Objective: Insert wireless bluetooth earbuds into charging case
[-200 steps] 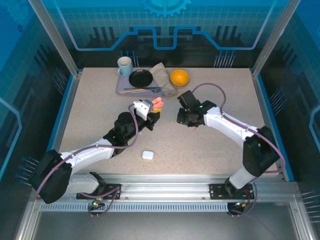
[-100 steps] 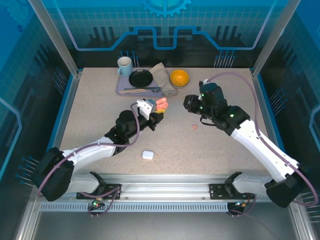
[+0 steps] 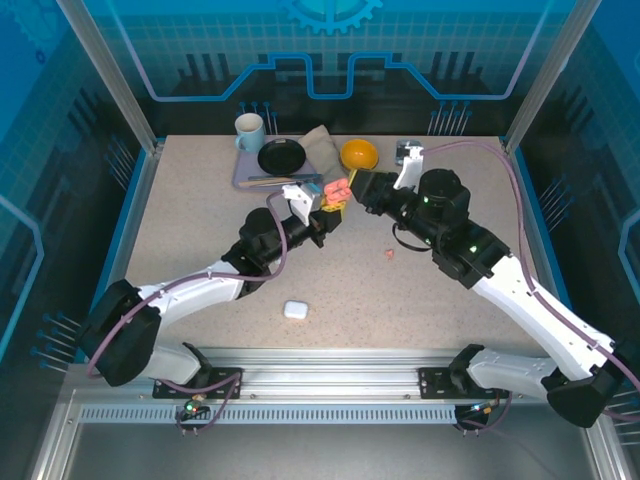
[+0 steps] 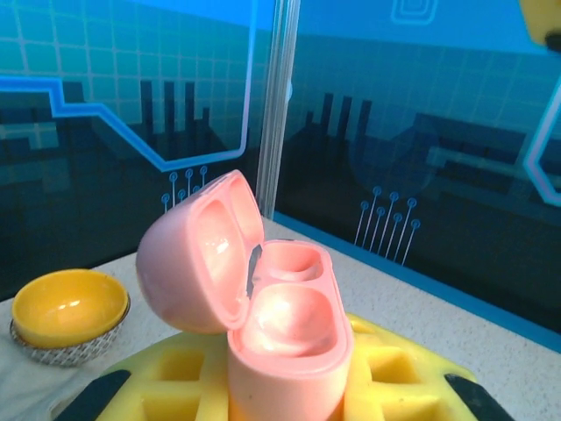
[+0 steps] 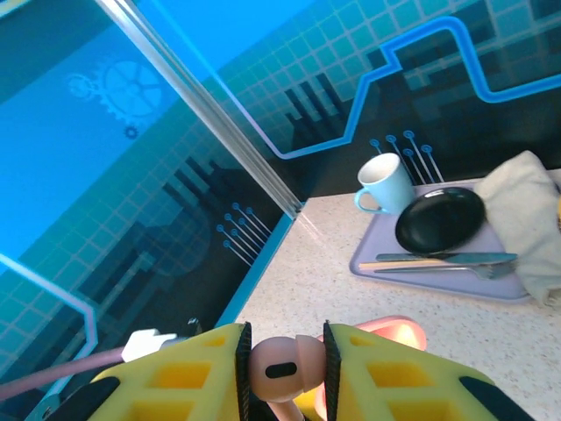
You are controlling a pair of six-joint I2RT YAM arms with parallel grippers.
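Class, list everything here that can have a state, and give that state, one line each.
pink charging case, lid open, wells empty, held by left gripper
pink earbud, clamped in right gripper
second pink earbud, loose on table
white case, shut, on table
mug, upright

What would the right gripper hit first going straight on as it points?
Probably the open pink case held by the left gripper, just ahead of the right gripper and its earbud; depth unclear.

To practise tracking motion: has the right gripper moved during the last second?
Yes. The right gripper has moved mainly upward, ending high above the table.
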